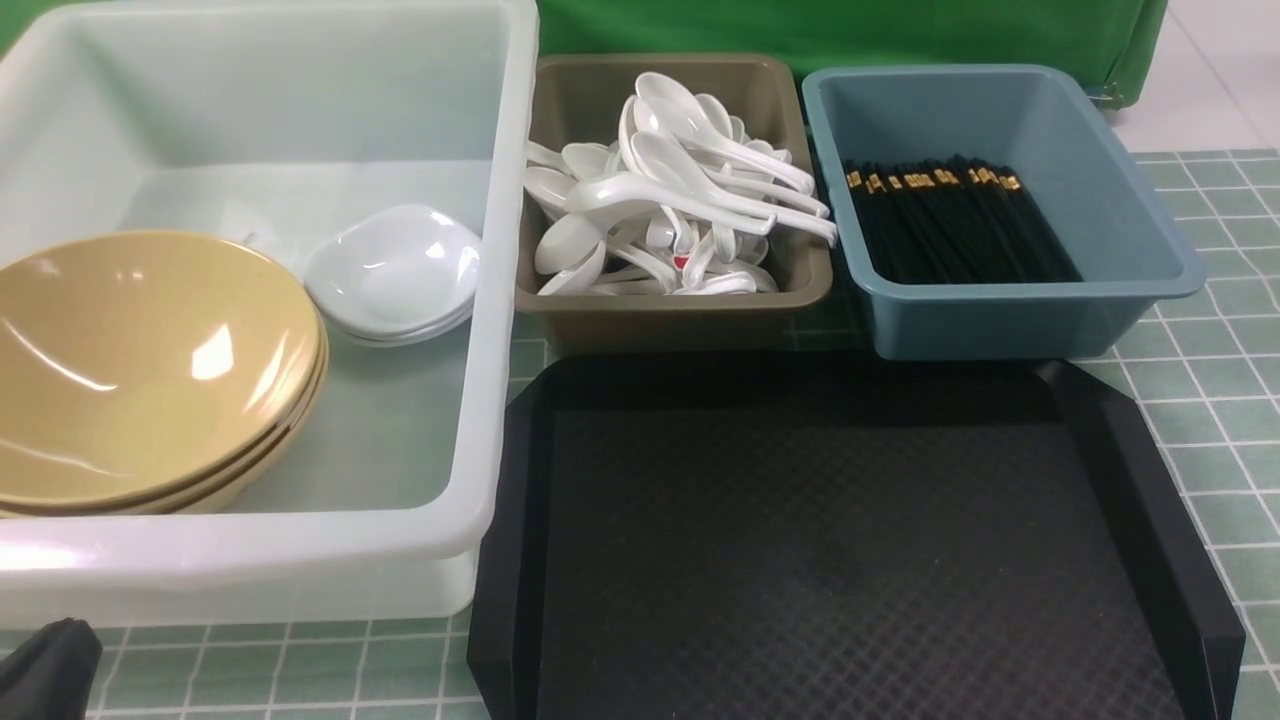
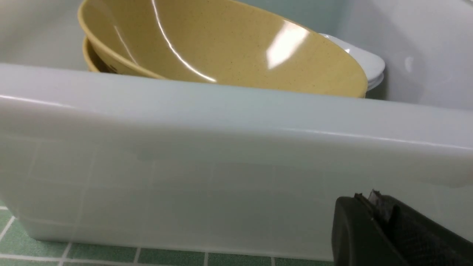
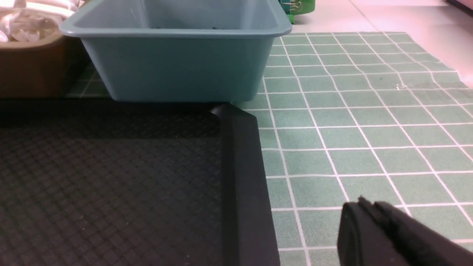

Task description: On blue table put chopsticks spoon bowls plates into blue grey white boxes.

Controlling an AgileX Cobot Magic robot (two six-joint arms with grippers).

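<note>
Left gripper sits low beside the white box; both grippers are shut, no readable labels anywhere.

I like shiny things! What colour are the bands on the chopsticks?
Gold, on black chopsticks in the slate-blue box; the front view shows it best.

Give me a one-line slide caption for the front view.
Tan bowls and white plates in white box, spoons in grey, chopsticks in blue.

Black textured tray, green cloth backdrop, pale floor
</note>
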